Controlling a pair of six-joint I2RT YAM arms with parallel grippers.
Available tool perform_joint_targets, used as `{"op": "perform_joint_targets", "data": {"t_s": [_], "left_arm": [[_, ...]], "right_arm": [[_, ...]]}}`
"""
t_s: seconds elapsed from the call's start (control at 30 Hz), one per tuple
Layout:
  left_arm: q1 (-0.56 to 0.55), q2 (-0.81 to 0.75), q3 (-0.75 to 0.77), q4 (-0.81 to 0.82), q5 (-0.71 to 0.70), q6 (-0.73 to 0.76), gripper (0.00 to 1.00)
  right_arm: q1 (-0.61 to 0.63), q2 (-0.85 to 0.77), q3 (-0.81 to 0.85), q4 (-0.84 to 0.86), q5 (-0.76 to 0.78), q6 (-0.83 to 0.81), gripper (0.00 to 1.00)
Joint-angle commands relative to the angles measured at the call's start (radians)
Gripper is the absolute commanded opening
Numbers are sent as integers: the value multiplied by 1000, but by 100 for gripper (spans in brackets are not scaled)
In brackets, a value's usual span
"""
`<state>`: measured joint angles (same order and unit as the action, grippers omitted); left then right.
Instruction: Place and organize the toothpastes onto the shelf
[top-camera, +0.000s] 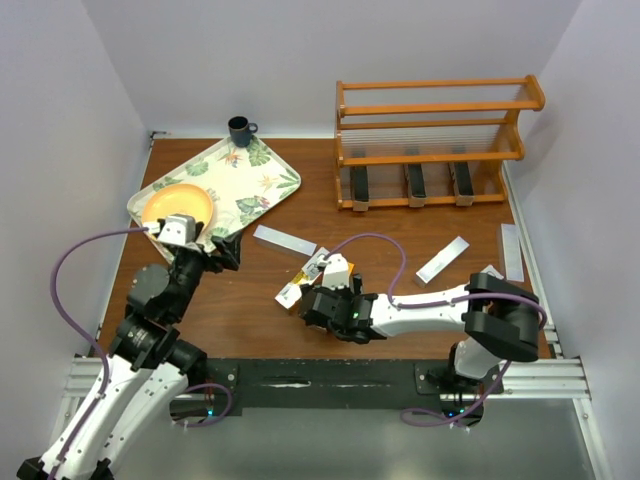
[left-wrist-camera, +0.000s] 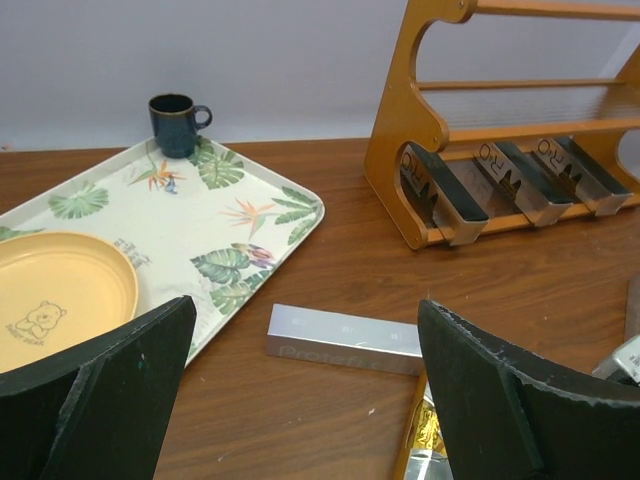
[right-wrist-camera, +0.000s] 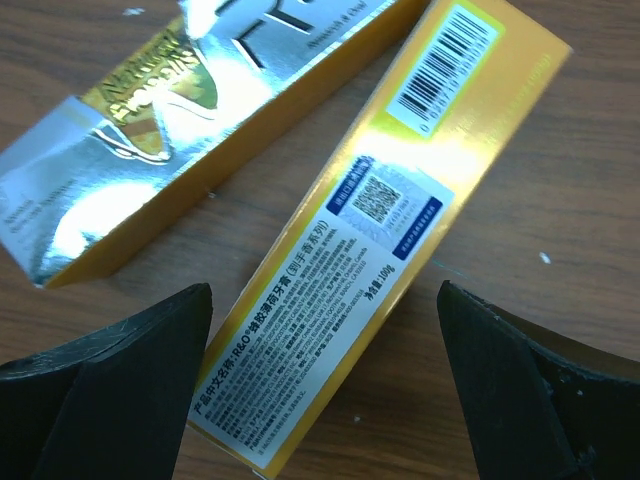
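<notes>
Three black toothpastes stand side by side in the bottom tier of the shelf, which sits at the far right corner of the worktop. The leaf-patterned tray lies toward the far left corner. It carries a yellow plate, and a dark mug stands by the far edge behind it. One silver-grey box lies flat near the middle of the worktop, just off the tray's near corner. A second silver-grey box rests right of centre, and a third silver-grey box lies along the right edge. Two orange-yellow toothpastes lie close together in the middle, toward the near edge. The right gripper is low over them. In its wrist view the jaws are spread wide and grip nothing. Its fingers stand on either side of the barcode box without clearly touching it. The foil-fronted box lies just beside that one, angled away. The left gripper hangs over the left half of the worktop, beside the tray's near edge. It is also wide open and empty. In its wrist view the first silver-grey box shows ahead between the fingers, apart from them.
</notes>
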<state>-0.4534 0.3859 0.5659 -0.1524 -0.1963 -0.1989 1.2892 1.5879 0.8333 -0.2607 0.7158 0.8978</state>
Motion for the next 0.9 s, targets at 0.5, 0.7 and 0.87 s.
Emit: {"op": "perform_joint_targets", "data": {"t_s": [0.5, 0.7, 0.87], "left_arm": [[-39, 519, 193, -102, 308, -43, 99], [-191, 720, 284, -162, 203, -60, 99], [-287, 853, 315, -190, 111, -92, 100]], "right_arm": [[-116, -535, -267, 37, 17, -192, 99], [-114, -704, -330, 23, 22, -214, 99], [-114, -825, -376, 6, 30, -218, 98]]}}
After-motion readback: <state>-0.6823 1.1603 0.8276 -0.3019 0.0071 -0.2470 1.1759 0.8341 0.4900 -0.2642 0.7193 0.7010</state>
